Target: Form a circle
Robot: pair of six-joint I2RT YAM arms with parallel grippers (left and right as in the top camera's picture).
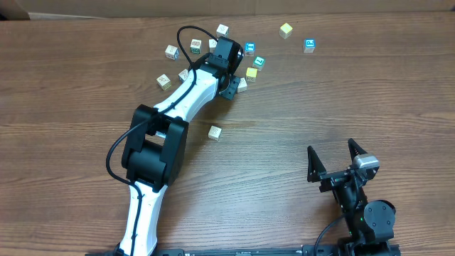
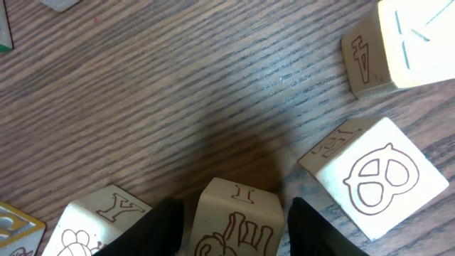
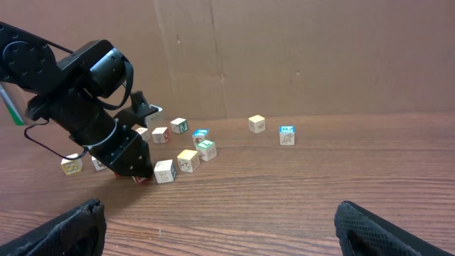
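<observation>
My left gripper (image 2: pixel 234 204), half open, straddles one probably light, rigid, smooth cube (image 2: pixel 234 226) of the unfinished circle (image 1: pixel 251 72) at upper centre overhead, contact unconfirmed; grip opposite flat faces; right gripper (image 1: pixel 330 147) gapes empty.

Toy cubes (image 1: pixel 215 132): thirteen countable from overhead. Any beneath the left arm (image 1: pixel 192 92) cannot be counted. Of the thirteen:
- two blue-topped cubes (image 1: pixel 309 45)
- one green-topped cube (image 1: pixel 259 62)
- two yellow-topped cubes (image 1: pixel 252 72)
- eight whitish or cream

Robot arms: two, the left arm and the right arm (image 1: pixel 355 195). Table (image 1: pixel 71 107): one.
</observation>
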